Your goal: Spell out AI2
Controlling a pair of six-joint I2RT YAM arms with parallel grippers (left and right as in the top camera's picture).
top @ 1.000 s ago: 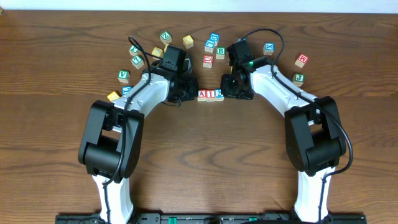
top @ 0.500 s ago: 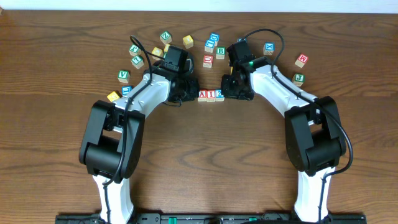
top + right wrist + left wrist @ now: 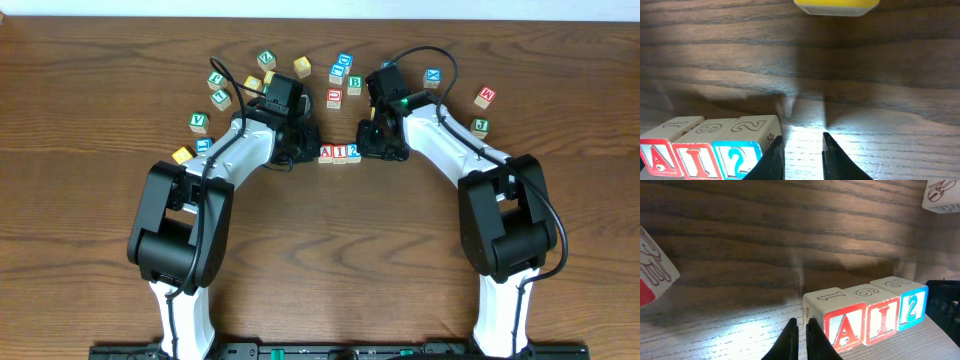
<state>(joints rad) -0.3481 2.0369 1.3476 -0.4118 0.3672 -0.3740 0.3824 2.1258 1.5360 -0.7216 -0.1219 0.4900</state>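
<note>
Cubes stand in a tight, touching row on the dark, grained wooden table [image 3: 320,230], near its middle and between the two arms. The pale wooden cube with a red A [image 3: 325,153] is toward the left arm. The pale wooden cube with a red I [image 3: 339,153] is in the centre, and the pale wooden cube with a blue 2 [image 3: 352,152] is toward the right arm. Their corners are softly rounded. The letter faces are framed in red or blue, and the faces above them carry thin outlined figures.

The left gripper [image 3: 801,336] sits low just beside the A end, its slim black fingers pressed together on nothing. The right gripper [image 3: 802,155] sits at the 2 end, its black fingers a little apart over bare wood. One finger is just beside that cube, but whether it touches cannot be told.

Farther back lie scattered lettered wooden blocks [image 3: 264,60]. A smooth yellow block [image 3: 836,6] shows at the top of the right wrist view.
</note>
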